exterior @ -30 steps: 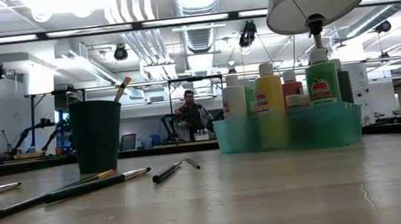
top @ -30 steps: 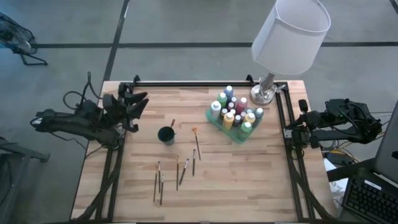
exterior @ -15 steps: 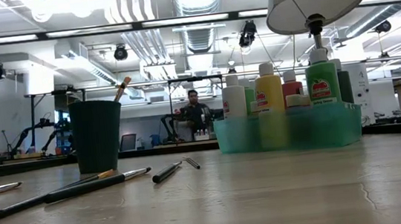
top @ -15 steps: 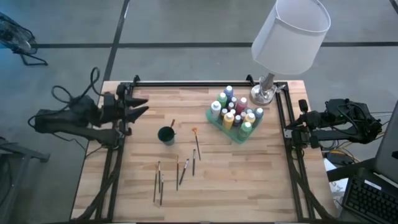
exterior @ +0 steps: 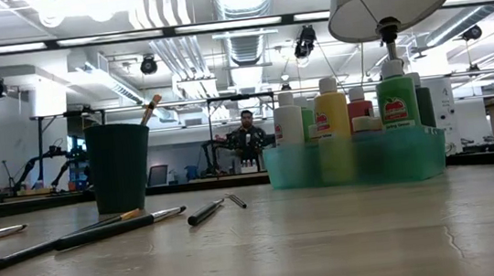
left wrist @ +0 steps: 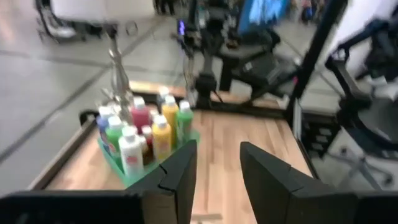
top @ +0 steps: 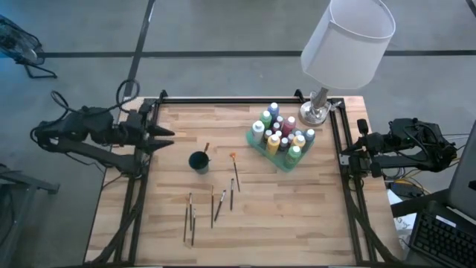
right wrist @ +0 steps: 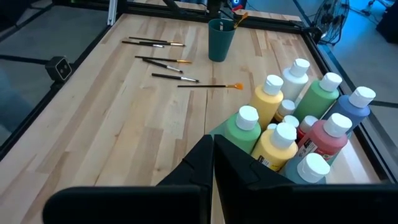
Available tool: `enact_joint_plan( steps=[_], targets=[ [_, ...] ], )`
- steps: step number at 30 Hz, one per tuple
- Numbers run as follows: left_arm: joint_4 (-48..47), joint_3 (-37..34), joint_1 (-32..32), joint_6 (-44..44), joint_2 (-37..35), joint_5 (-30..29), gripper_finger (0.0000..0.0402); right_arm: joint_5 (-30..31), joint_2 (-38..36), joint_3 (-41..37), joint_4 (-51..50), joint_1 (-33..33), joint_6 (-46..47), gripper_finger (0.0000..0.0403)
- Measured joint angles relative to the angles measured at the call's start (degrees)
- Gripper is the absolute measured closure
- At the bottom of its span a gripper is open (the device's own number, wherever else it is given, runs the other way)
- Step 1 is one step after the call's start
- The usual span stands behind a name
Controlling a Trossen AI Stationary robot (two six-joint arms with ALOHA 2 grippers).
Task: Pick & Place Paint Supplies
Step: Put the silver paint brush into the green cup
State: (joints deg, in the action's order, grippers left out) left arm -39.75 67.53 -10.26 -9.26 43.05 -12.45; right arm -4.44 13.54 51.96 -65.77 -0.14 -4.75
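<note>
Just ahead of the left claw [top: 165, 135], parted and empty at the bench [top: 297, 223] edge: cup [top: 198, 161] holding one brush [top: 206, 148]. Beyond it, seven brushes [top: 216, 205] loose. Farther off, bottles [top: 282, 137] in tray [top: 277, 159]. Right claw [right wrist: 213, 146] closed, empty, parked. Judged: bottles done, brushes mostly left.

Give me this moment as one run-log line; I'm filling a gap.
left gripper: open, empty, table's left edge | right gripper: shut, parked right | bottles: in tray | brushes: loose on table
</note>
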Motion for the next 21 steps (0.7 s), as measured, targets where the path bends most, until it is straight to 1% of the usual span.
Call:
enact_joint_plan(
  steps=[7,10,14,19,21],
  targets=[
    [-16.0,9.1,-4.1,-4.7,6.4,0.1,0.0273,0.0,0.0,0.0,0.0,0.0,0.1,0.0394],
    [-22.0,12.0,-6.0,-6.6,9.3,1.0,0.0273,0.0,0.0,0.0,0.0,0.0,-0.2,0.0394],
    [-27.2,13.0,-7.9,-8.7,12.0,2.1,0.0273,0.0,0.0,0.0,0.0,0.0,0.1,0.0394],
    [-31.1,12.3,-9.2,-13.3,15.2,4.8,0.0273,0.0,0.0,0.0,0.0,0.0,0.1,0.0394],
    [-32.3,12.1,-9.5,-13.9,16.2,6.2,0.0273,0.0,0.0,0.0,0.0,0.0,-0.1,0.0394]
  ],
)
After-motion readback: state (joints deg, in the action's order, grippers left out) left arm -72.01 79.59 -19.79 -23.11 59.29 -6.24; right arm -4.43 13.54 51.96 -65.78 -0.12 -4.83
